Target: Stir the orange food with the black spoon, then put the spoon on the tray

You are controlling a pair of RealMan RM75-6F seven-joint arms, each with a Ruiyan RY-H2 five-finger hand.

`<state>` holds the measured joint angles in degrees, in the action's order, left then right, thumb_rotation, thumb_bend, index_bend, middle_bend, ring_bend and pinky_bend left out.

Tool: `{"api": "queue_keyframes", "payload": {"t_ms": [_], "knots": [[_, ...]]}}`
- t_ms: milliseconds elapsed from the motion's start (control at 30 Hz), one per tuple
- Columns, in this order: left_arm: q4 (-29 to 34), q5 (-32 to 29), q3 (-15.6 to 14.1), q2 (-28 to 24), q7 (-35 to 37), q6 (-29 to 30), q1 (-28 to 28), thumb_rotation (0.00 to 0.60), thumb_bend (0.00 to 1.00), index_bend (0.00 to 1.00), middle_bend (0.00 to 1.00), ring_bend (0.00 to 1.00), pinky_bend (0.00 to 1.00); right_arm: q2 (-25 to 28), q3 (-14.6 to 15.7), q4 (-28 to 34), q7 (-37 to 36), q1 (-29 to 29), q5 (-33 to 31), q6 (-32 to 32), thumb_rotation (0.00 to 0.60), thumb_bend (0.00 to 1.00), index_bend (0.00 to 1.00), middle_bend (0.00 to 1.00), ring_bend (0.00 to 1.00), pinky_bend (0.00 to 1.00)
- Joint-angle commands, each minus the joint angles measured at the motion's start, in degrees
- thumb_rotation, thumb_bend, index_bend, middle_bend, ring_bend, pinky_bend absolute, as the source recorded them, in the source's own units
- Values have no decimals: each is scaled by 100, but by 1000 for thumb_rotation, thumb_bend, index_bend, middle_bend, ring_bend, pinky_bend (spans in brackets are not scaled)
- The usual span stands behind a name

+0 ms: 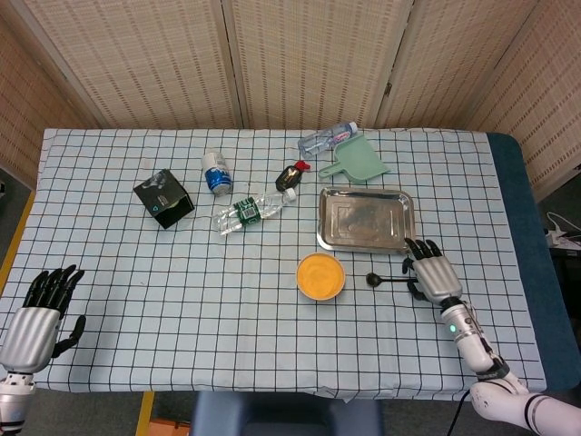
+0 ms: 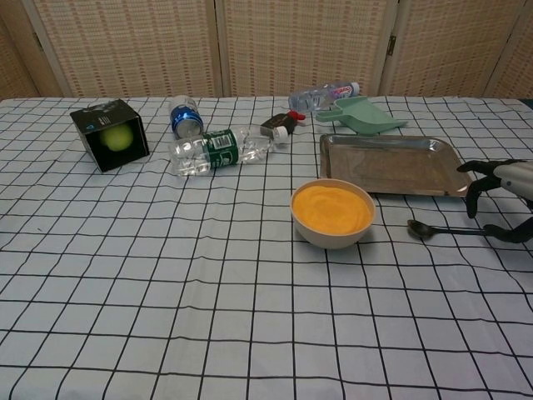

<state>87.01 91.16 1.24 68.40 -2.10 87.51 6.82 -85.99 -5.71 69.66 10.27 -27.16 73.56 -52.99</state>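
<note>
A white bowl of orange food (image 1: 320, 275) (image 2: 331, 212) stands on the checked cloth in front of the steel tray (image 1: 365, 238) (image 2: 391, 179). The black spoon (image 1: 385, 279) (image 2: 437, 229) lies flat to the right of the bowl, its head toward the bowl. My right hand (image 1: 431, 270) (image 2: 502, 198) hovers over the far end of the spoon's handle, fingers spread and curved down, thumb on the near side of the handle, nothing gripped. At the table's near left corner my left hand (image 1: 41, 313) rests open, seen only in the head view.
At the back lie a clear bottle with a green label (image 1: 251, 210), a blue-labelled bottle (image 1: 217, 173), a black box (image 1: 163, 197), a small dark bottle with a red cap (image 1: 290, 174), a green dustpan (image 1: 356, 162) and another clear bottle (image 1: 328, 139).
</note>
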Motion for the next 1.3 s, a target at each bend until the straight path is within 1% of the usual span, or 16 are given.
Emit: {"api": "queue_keyframes", "payload": {"t_ms": [33,233,667,900,1000,1200,1300], "knots": [[11,-13,-1,-14,5,-14,1,600,464,0,0,0,28,-159,44,-175,21,-27,16,-16,600,364,444,0,0,0],[84,-102,-19,-79,8,-151,19,600,464,0,0,0,27,-367,43,-349,127,-35,13,-136,600,363,453,0,0,0],[101,-97,-32,-124,62,-157,14,600,465,0,0,0,27,-559,117,-499,330,19,64,-347,600,362,454,0,0,0],[93,-106,-29,-117,61,-175,22,600,464,0,0,0,27,-635,120,-563,423,57,75,-470,600,355,483,0,0,0],[100,-107,-40,-122,45,-193,23,600,465,0,0,0,28,-694,165,-627,548,113,145,-634,600,354,496,0,0,0],[86,-151,-31,-112,0,-245,40,600,465,0,0,0,27,-843,203,-827,665,179,207,-786,600,354,496,0,0,0],[98,-158,-33,-110,-20,-262,45,600,465,0,0,0,27,-913,196,-931,667,189,224,-820,600,352,477,0,0,0]]}}
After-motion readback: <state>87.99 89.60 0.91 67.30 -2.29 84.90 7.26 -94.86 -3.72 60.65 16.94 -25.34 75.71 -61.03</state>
